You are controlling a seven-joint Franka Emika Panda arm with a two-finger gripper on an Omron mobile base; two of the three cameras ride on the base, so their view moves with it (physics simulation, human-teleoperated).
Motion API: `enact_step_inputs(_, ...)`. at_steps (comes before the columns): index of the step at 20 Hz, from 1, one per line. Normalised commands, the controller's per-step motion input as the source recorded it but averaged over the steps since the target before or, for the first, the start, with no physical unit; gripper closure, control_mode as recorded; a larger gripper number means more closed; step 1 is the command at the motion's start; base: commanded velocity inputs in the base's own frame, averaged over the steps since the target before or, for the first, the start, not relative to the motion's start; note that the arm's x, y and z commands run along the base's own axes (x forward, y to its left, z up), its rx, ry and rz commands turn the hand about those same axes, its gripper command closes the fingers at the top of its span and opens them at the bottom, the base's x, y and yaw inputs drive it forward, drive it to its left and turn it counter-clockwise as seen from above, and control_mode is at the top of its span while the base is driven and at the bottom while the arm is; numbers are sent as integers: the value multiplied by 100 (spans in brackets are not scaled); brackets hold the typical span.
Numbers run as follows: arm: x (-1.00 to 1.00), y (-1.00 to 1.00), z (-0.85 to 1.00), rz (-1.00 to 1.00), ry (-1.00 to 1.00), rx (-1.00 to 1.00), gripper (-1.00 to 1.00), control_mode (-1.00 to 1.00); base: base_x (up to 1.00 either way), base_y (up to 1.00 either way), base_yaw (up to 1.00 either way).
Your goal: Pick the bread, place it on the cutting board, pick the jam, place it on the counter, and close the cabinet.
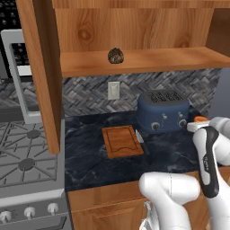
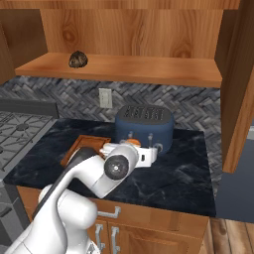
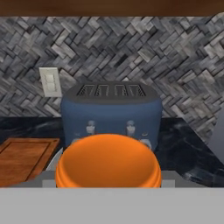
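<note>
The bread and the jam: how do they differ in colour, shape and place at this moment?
The bread is a dark brown, rough, roundish lump; the jam is bright orange, smooth and round. The bread rests on the shelf of the open cabinet; the jam is low at the gripper, in front of the blue toaster, above the counter. Neither lies on the cutting board.

Toaster (image 3: 110,114) blocks ahead; bare counter (image 2: 183,178) right.
</note>
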Motion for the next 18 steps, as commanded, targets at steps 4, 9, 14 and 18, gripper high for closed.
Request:
enact_step_inputs(4, 0, -5, -28, 0, 0, 0, 100, -100, 0, 0, 0)
enact_step_inputs(9, 0, -1, -30, 0, 0, 0, 100, -100, 0, 0, 0)
enact_step_inputs(14, 0, -2, -30, 0, 0, 0, 100, -100, 0, 0, 0)
enact_step_inputs(18, 0, -3, -28, 0, 0, 0, 100, -100, 0, 0, 0)
